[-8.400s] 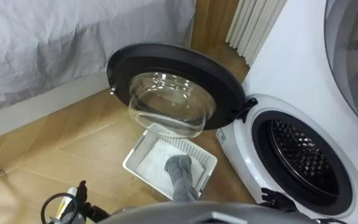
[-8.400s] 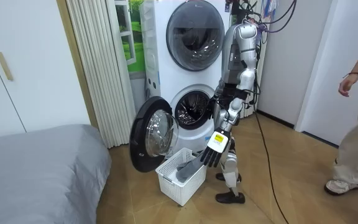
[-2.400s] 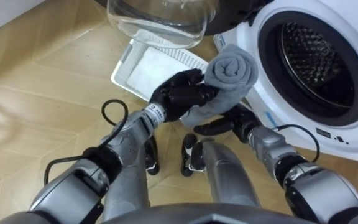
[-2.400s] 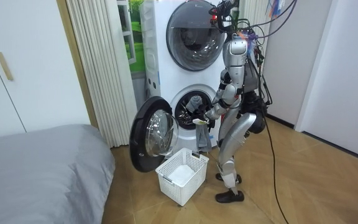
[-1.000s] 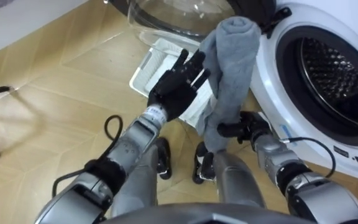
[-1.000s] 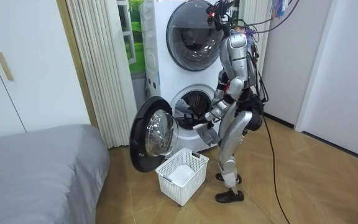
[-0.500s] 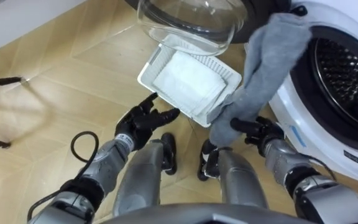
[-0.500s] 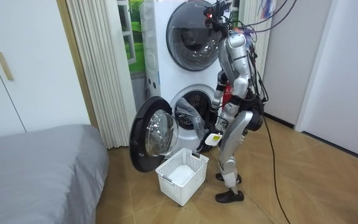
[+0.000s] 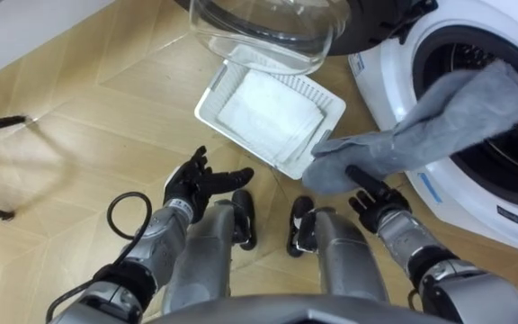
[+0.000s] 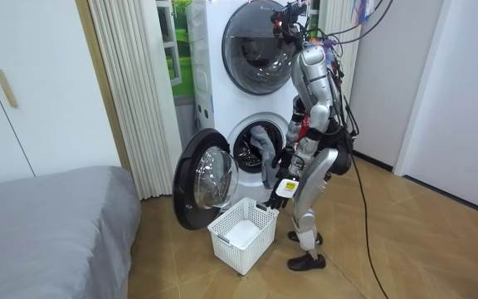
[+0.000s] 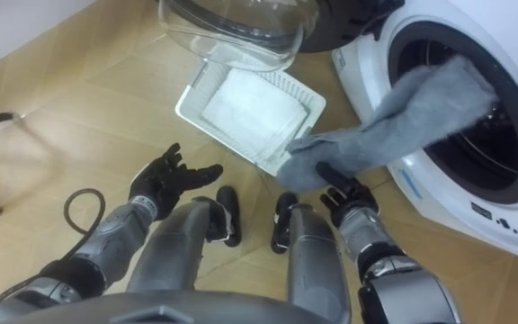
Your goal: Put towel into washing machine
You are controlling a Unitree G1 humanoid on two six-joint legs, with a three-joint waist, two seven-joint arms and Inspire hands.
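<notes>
1. Since half a second ago, the grey towel [image 9: 439,126] has swung over from hanging upright beside the opening. Its upper end is now lying inside the drum mouth [image 9: 511,171] of the washing machine [image 9: 394,85].
2. The towel is stretching at a slant across the lower rim of the opening. Its upper part is inside and its tail is trailing outside, down to the right hand [image 9: 373,202].
3. The right hand is touching the tail from the near side. Its fingers appear straightened and spread, not curled round the cloth, so the hold looks released.
4. The left hand [image 9: 198,184] is hovering low over the wooden floor [image 9: 79,117], relaxed and spread, carrying nothing.
5. In the room view the robot is standing before the machine, with the white laundry basket [image 9: 212,88] at its feet and the door [image 9: 268,27] swung wide.
6. Step in hand: feeding in the tail.
   - The right hand should be pushing the tail upward and forward, past the rim, so that the cloth's weight is not dragging it back out towards the basket.
   - No fold should be left on the rim where the door closes.
</notes>
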